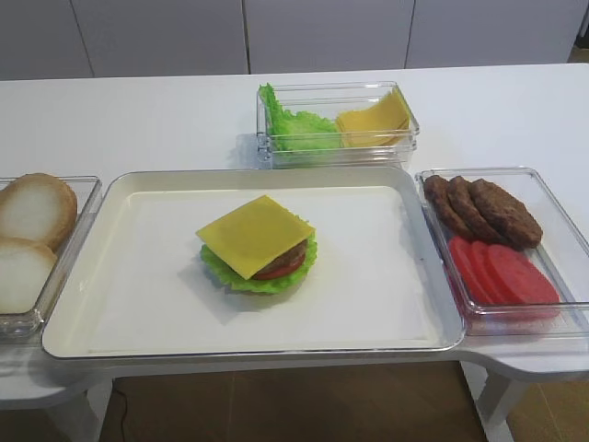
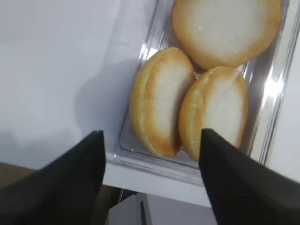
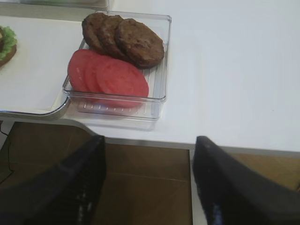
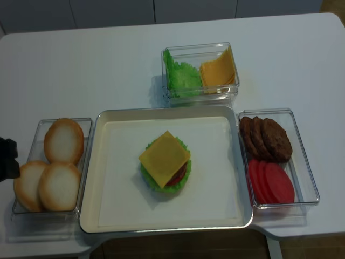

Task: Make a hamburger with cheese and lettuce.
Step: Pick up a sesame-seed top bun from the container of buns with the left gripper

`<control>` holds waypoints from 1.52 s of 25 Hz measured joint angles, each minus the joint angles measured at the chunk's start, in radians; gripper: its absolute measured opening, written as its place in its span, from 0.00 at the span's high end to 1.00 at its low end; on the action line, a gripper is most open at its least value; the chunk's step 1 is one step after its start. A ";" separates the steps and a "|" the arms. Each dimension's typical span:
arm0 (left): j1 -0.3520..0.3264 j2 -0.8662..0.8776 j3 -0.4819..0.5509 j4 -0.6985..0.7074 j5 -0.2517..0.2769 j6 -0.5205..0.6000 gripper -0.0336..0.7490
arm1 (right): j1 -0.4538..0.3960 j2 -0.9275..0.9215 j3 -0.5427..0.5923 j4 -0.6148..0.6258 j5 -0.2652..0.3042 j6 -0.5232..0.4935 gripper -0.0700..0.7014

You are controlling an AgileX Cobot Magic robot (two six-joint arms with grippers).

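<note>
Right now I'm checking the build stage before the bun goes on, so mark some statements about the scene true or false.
1. The cheese lies on top of the hamburger. True.
2. A sesame bun top caps the stack. False: none is on it.
3. The lettuce rings the base. True.
4. The bun halves sit in the right-hand container. False: they are in the left one.
5. The left gripper holds a bun half. False: it is open above them.

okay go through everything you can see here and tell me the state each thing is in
hamburger: unfinished, no bun on top
cheese: flat, topmost layer
lettuce: under the stack
left end effector: open, empty, over the bun halves
right end effector: open, empty
tomato slices: overlapping in their bin
</note>
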 joint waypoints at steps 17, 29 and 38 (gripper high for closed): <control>0.000 0.195 0.000 -0.014 -0.063 0.039 0.36 | 0.000 0.000 0.000 0.000 0.000 0.000 0.33; 0.000 0.269 0.000 -0.061 -0.074 0.100 0.39 | 0.000 0.000 0.000 0.000 0.000 -0.003 0.33; 0.000 0.286 -0.002 -0.060 -0.096 0.100 0.47 | 0.000 0.000 0.000 0.000 0.000 -0.003 0.33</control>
